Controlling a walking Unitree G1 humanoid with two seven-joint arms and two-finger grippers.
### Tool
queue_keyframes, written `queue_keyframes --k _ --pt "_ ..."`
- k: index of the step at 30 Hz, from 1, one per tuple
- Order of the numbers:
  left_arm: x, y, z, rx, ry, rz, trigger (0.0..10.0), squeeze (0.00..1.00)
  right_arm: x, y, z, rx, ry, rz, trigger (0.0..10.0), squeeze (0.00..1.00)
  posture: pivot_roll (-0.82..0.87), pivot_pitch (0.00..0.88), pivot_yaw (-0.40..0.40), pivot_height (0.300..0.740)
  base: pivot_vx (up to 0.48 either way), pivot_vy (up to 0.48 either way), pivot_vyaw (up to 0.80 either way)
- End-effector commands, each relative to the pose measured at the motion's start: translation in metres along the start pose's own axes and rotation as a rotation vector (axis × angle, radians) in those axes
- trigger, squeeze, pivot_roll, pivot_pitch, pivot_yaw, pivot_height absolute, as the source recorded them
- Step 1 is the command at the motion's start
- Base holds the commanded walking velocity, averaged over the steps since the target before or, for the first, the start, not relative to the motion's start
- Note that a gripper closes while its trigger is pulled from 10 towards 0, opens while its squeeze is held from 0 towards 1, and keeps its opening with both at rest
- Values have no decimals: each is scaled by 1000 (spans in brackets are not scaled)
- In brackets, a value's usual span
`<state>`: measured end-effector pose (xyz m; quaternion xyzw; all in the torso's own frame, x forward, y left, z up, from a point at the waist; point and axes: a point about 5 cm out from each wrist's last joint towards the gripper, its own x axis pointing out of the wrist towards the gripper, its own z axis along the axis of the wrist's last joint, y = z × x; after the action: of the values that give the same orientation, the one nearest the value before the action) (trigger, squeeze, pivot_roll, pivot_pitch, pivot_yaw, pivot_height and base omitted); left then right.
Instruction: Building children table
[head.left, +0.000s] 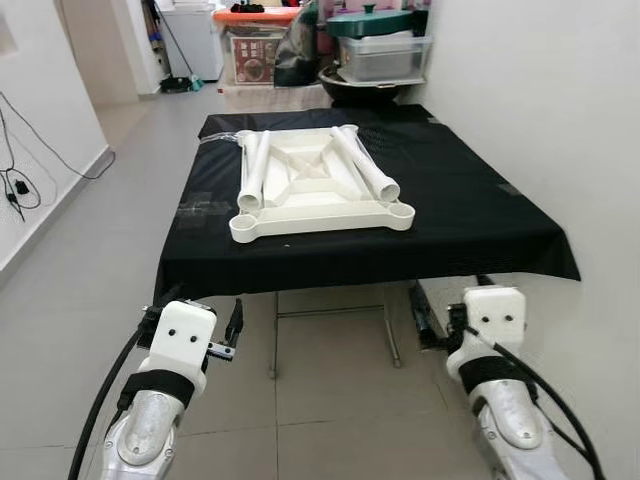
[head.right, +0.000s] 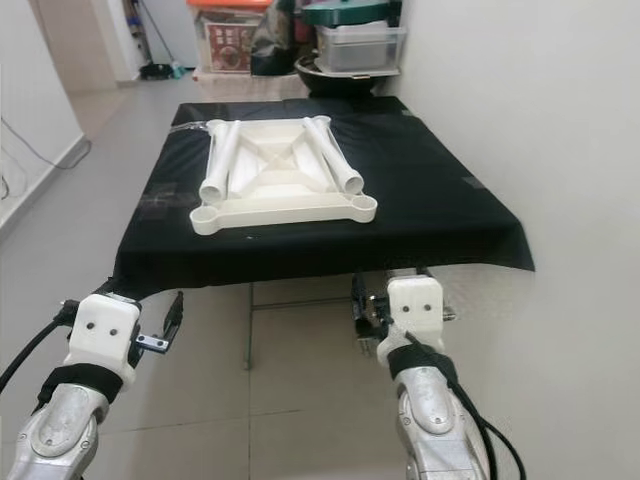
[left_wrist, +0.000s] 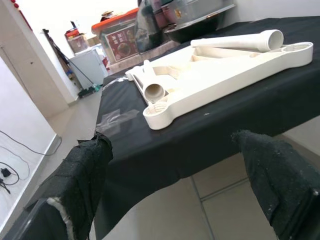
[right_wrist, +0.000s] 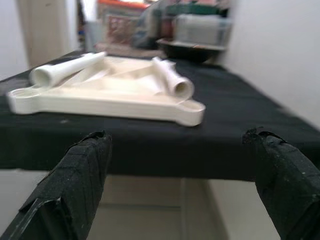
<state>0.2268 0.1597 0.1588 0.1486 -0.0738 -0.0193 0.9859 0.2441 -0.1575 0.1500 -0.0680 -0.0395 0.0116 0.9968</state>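
Observation:
A white children's table top (head.left: 320, 215) lies upside down on a table covered in black cloth (head.left: 470, 210). Two white tube legs rest loose on it, one along the left side (head.left: 252, 172) and one along the right (head.left: 365, 165). Both my grippers are in front of and higher than the cloth's front edge. My left gripper (left_wrist: 172, 140) is open and points at the top's near left corner (left_wrist: 159, 112). My right gripper (right_wrist: 177, 135) is open too, facing the near right corner (right_wrist: 192, 111). Neither holds anything.
Behind the table stand a clear storage box (head.left: 385, 55) with a green lid, a dark bowl and an orange-lidded box (head.left: 255, 45). A white wall runs close along the right. Metal table legs (head.left: 330, 315) show under the cloth. Cables (head.left: 20, 185) lie on the floor at left.

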Motion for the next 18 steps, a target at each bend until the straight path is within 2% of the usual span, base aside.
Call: queue_keyframes --k 1,4,11,13,15,18 --pt "2 -3 -4 24 9 -17 10000 0 3 1 2 -21 -18 9 10000 0 -24 0 -16 740 0 0 0" --pt "4 -3 -5 26 6 -27 10000 0 4 1 4 -48 -31 6 10000 0 -29 0 -11 740 0 0 0" --pt "14 1 -5 -1 -19 -36 10000 0 7 -2 4 -34 -17 12 10000 0 -40 0 3 740 0 0 0" --pt "16 -1 -5 -1 -21 -38 10000 0 8 -2 4 -29 -20 9 10000 0 -47 0 3 740 0 0 0" --pt "17 -9 -2 -37 -39 -49 10000 0 15 -5 8 -34 -39 -9 10000 0 -52 0 3 740 0 0 0" --pt "18 -11 0 -54 -50 -61 10000 0 17 -7 10 -37 -45 -14 10000 0 -51 0 0 740 0 0 0"
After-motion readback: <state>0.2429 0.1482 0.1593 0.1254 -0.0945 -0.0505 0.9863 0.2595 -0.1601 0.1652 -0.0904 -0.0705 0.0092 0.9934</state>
